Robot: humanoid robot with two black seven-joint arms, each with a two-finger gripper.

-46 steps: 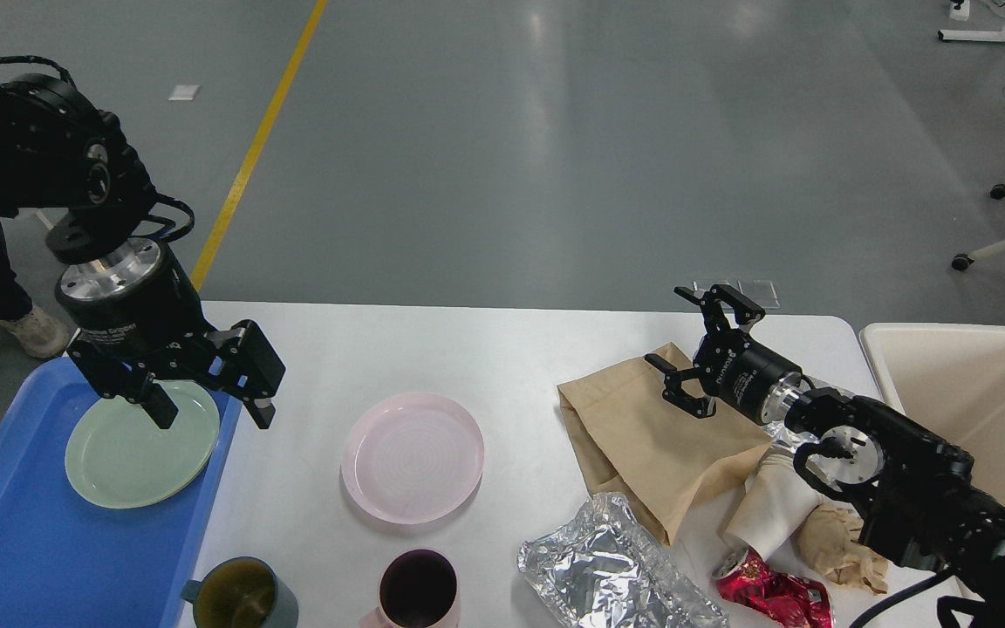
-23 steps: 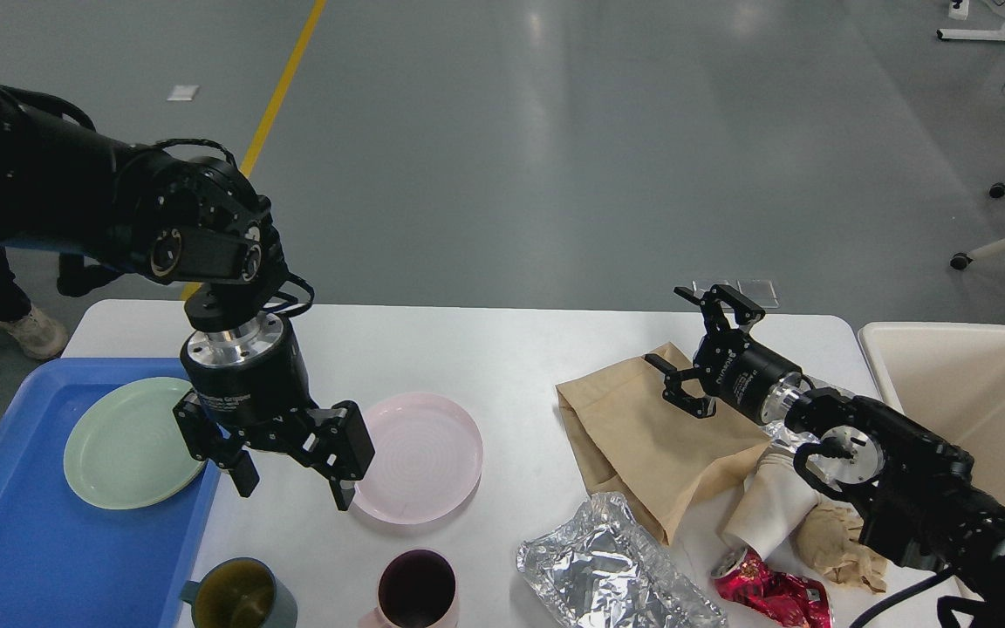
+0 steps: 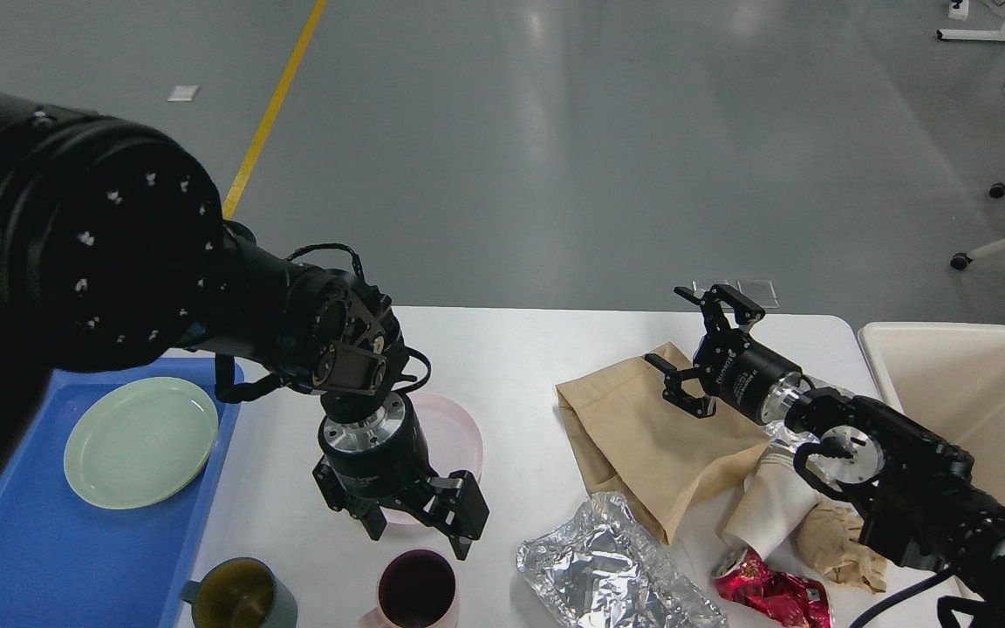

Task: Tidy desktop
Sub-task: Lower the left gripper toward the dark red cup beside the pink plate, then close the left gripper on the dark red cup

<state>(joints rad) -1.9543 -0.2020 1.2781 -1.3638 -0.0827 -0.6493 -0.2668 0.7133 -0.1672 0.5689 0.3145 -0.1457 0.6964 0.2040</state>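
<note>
Left gripper (image 3: pixel 415 528) hanging fingers-down over the near edge of the pink plate (image 3: pixel 454 436), jaws spread wide, nothing between them. Much of that plate hidden behind the wrist; only its right and far rim showing. Just below, a pink mug (image 3: pixel 415 593) and a grey-blue mug (image 3: pixel 241 597), both cut off by the bottom edge. Green plate (image 3: pixel 140 440) lying in the blue tray (image 3: pixel 23 549) at left, tray partly covered by the bulky arm. Right gripper (image 3: pixel 684 347) above the far corner of the brown bag (image 3: pixel 642 436), fingers parted wide, empty. Bag flat on the desktop (image 3: pixel 502 349), which fills the middle from tray to cream bin (image 3: pixel 965 392). Foil (image 3: pixel 607 567), crushed red can (image 3: pixel 769 593), white cup (image 3: pixel 773 506) and crumpled paper (image 3: pixel 834 545) bunched at the near right, partly hidden under the right arm. Bin cut off at the right edge.
</note>
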